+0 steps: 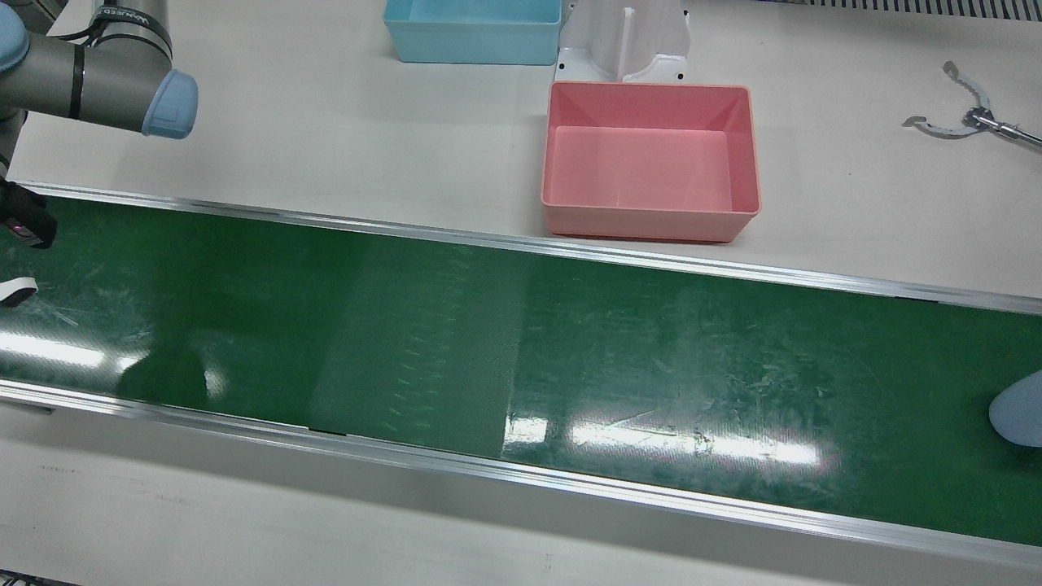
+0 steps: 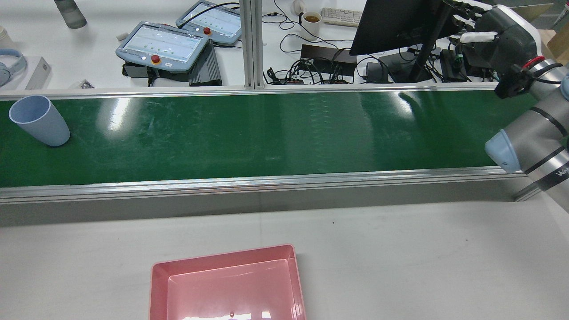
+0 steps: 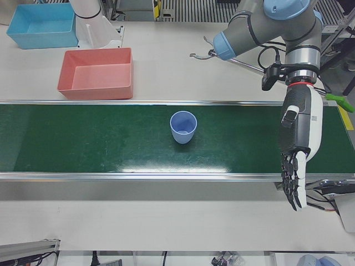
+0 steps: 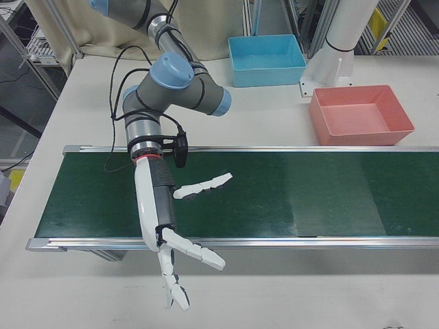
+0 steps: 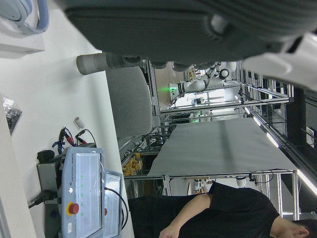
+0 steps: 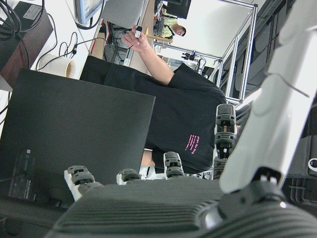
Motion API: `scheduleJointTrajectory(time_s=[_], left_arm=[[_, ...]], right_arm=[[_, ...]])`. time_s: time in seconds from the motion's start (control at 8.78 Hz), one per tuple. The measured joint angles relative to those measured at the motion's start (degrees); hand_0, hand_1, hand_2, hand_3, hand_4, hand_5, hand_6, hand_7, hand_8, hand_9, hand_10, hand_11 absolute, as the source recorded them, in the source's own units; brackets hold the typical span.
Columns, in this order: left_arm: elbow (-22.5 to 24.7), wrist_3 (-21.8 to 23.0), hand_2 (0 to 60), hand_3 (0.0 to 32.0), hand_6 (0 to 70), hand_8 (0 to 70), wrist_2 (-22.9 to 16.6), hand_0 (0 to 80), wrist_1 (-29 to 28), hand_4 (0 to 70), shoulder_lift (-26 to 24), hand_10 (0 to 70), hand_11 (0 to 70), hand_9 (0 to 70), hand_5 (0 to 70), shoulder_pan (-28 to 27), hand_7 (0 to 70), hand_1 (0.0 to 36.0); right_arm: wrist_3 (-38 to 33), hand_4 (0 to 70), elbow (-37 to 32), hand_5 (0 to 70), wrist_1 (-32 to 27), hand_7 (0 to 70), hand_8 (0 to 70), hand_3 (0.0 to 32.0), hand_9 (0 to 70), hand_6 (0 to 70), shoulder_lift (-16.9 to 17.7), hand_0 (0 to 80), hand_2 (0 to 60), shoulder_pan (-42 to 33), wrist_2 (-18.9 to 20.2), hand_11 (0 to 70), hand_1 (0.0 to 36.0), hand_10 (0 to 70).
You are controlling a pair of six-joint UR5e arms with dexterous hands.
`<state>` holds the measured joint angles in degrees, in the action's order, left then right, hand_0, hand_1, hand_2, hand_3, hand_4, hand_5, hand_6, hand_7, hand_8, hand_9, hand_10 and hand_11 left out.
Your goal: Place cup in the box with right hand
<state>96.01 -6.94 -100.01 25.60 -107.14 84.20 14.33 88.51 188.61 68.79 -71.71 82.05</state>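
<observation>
Belt (image 1: 521, 342) is glossy green, scuffed, catching glare, with brushed metal rails (image 1: 521, 244). Cup (image 3: 183, 127) and pink box (image 1: 651, 159) look like smooth matt plastic; desk (image 1: 326, 122) is matt off-white.

Few words can be read at this station. A black band around the grey right robot arm (image 1: 122, 24) in the front view carries white capital lettering, seemingly "WANHEDA", though the letters are too small to be sure. The same band (image 2: 561, 174) shows only the letters "WA" at the rear view's edge. Pink print on a person's black T-shirt (image 6: 193, 144), seen by the right hand view, is too blurred to read.
</observation>
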Motion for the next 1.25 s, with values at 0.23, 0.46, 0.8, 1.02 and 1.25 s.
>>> scheduleJointTrajectory(time_s=[0.23,0.46,0.8,1.02,1.25], left_arm=[[0.0,0.0,0.0,0.0,0.0,0.0,0.0,0.0,0.0,0.0,0.0,0.0,0.0,0.0,0.0,0.0,0.0,0.0],[0.0,0.0,0.0,0.0,0.0,0.0,0.0,0.0,0.0,0.0,0.0,0.0,0.0,0.0,0.0,0.0,0.0,0.0],[0.0,0.0,0.0,0.0,0.0,0.0,0.0,0.0,0.0,0.0,0.0,0.0,0.0,0.0,0.0,0.0,0.0,0.0],[0.0,0.0,0.0,0.0,0.0,0.0,0.0,0.0,0.0,0.0,0.0,0.0,0.0,0.0,0.0,0.0,0.0,0.0],[0.0,0.0,0.0,0.0,0.0,0.0,0.1,0.0,0.0,0.0,0.0,0.0,0.0,0.0,0.0,0.0,0.0,0.0]], right_arm=[[0.0,20.5,0.0,4.4,0.0,16.7,0.0,31.2,1.9,0.6,0.0,53.1,0.0,-0.1,0.0,6.6,10.1,3.4],[-0.1,21.4,0.0,4.4,0.0,18.3,0.0,24.4,2.4,1.6,0.0,52.8,0.0,-0.2,-0.1,6.6,9.7,3.5],[-0.1,22.8,0.0,4.4,0.0,24.8,0.0,19.0,4.2,3.3,0.0,52.8,0.0,-0.2,-0.1,7.4,9.1,4.0],[-0.1,23.1,0.0,4.3,0.0,28.8,0.0,15.0,4.8,4.4,0.0,52.7,0.0,-0.2,-0.1,7.0,8.7,3.8],[-0.1,23.3,0.0,4.3,0.0,30.2,0.0,13.8,5.0,4.7,0.0,52.7,0.0,-0.2,-0.1,7.1,8.6,3.8]])
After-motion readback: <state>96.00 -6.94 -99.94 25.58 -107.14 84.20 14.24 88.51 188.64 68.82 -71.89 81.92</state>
